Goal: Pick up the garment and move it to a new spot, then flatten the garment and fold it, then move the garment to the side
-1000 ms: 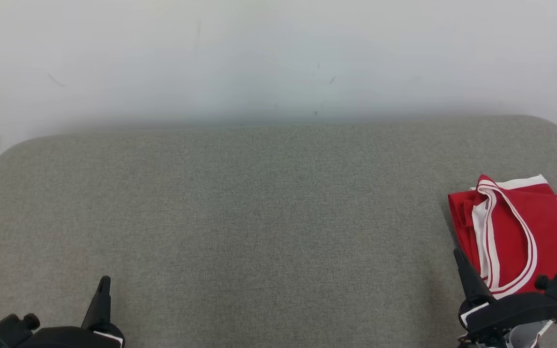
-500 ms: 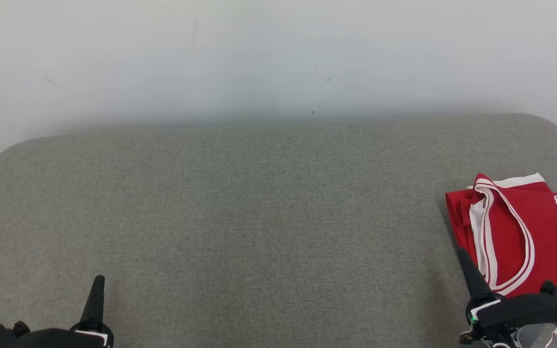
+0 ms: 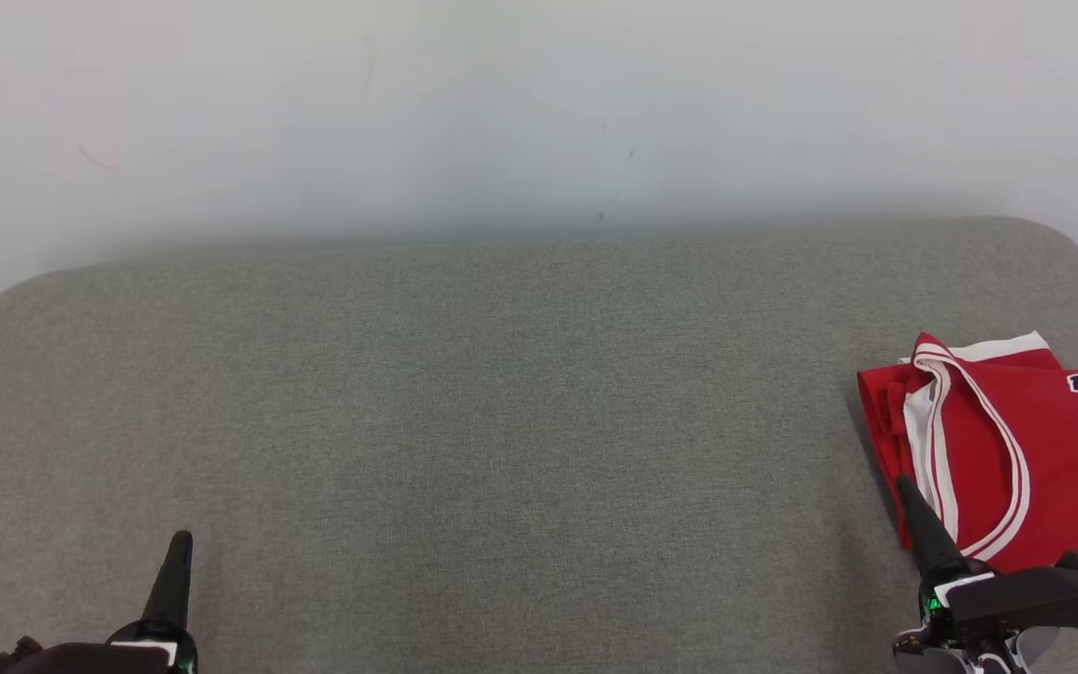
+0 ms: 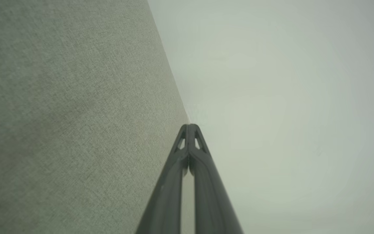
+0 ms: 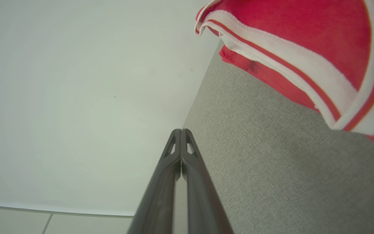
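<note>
The garment is a red jersey with white trim and dark lettering, lying folded at the right edge of the grey cushioned surface. In the right wrist view the garment fills the upper right. My right gripper is shut and empty, its tip at the garment's near left corner; in its wrist view the right gripper has its fingers pressed together. My left gripper stands at the lower left, far from the garment. The left gripper is shut with nothing in it.
A pale wall rises behind the grey surface. The surface's rounded back corners show at far left and far right. A strip of panelled wall shows in the right wrist view.
Both grippers have stayed nearly in place. The camera has shifted slightly, and the garment lies as before.
</note>
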Motion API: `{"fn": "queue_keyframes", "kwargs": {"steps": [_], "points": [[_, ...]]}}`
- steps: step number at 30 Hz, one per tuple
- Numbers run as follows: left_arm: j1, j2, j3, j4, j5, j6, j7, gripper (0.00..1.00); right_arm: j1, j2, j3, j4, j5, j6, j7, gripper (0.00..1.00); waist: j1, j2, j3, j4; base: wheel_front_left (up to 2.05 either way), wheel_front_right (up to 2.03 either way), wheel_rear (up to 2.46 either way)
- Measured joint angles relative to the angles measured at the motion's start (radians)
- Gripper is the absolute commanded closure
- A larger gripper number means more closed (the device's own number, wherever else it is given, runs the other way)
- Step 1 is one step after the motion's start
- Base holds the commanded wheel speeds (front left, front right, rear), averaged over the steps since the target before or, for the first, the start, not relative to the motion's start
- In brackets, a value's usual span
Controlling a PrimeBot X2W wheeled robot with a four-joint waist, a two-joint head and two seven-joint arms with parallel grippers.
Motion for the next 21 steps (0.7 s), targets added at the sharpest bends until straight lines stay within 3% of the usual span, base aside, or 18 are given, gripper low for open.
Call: {"fn": "queue_keyframes", "kwargs": {"steps": [21], "points": [[-0.008, -0.044, 0.086, 0.015, -0.264, -0.046, 0.053, 1.00, -0.023, 0.000, -0.017, 0.031, 0.264, 0.006, 0.017, 1.00, -0.0001, 0.0000, 0.003, -0.011, 0.00, 0.00, 0.00]]}}
